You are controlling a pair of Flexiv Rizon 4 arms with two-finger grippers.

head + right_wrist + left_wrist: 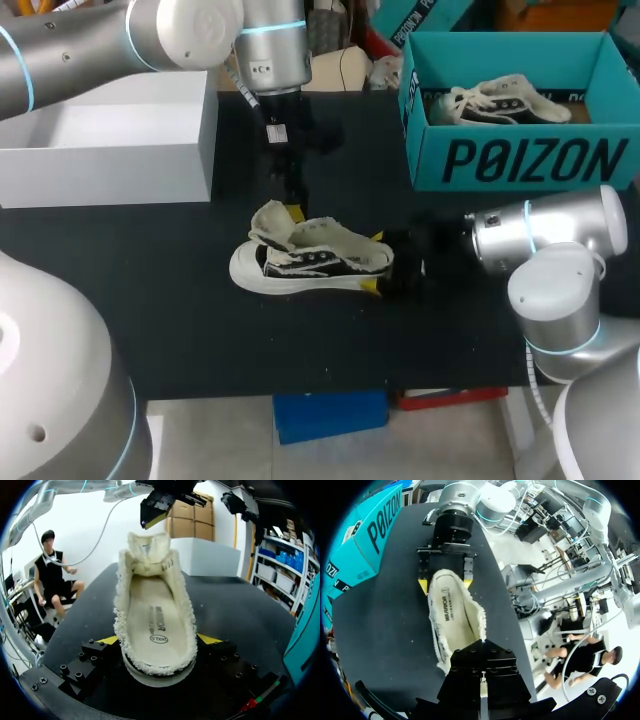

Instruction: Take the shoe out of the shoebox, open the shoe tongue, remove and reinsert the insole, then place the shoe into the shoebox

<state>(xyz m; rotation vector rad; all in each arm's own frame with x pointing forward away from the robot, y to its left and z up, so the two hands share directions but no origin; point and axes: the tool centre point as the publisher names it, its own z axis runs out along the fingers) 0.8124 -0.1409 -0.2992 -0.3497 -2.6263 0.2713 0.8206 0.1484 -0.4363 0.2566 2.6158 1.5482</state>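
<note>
Inspection found the shoe (310, 262) out of the shoebox (520, 160) and resting sole-down on the black table (150, 300), well apart from the box. Its long axis ran across the table, toe toward the left arm's side and heel toward the right arm's.

The right gripper (374, 263) was clamped across the heel, one yellow-tipped finger on each flank, spread to the heel's width. The left gripper (291, 205) hung above the toe end, close over the upturned tongue (146, 547). Contact with the tongue and the state of this gripper could not be determined.

The insole (157, 615) lay flat inside the shoe, exposed at the heel and middle, its front end hidden in the toe. With the heel pinned by the right gripper, the left gripper appeared better placed to reach it, entering from above along the shoe's axis.
</note>
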